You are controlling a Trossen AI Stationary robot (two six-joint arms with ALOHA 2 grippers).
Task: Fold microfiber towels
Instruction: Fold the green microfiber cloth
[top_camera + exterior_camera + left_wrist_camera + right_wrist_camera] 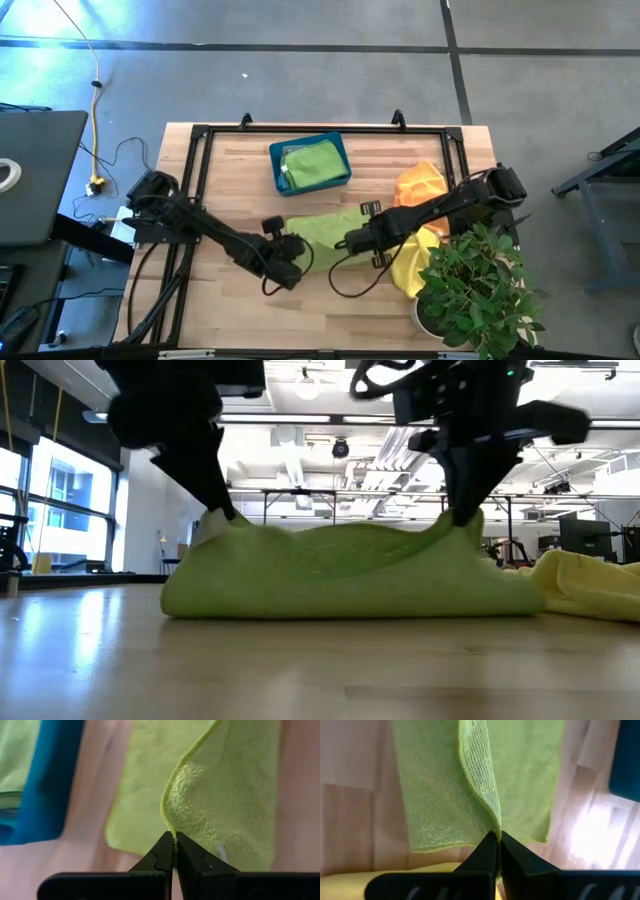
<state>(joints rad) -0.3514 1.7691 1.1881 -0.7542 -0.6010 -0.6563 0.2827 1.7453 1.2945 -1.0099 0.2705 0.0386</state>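
A lime green microfiber towel (322, 228) lies mid-table, its underside on the wood and its two held corners raised into peaks (350, 575). My left gripper (290, 250) is shut on its left corner. My right gripper (352, 240) is shut on its right corner. In the low view the left gripper (226, 512) and the right gripper (462, 515) come down onto those peaks. A second green towel (312, 163) lies inside the teal bin (277, 172). An orange towel (420, 183) and a yellow towel (408, 268) lie at the right. My left gripper pinches the green towel's hemmed edge at a corner (172, 832) between its two fingertips, coming from above and slanting. That corner is lifted and curls over; the rest of the towel lies on the table. My right gripper pinches a raised fold of the towel's edge (496, 827) between its two fingertips, pointing steeply down. The cloth rises to the fingers in a ridge, while the towel's body (445, 795) stays on the table.
A leafy potted plant (480, 290) stands at the near right corner, close to my right arm. The teal bin sits just beyond the towel toward the far edge. A black frame (200, 140) borders the table. Bare wood (320, 670) lies in front of the towel.
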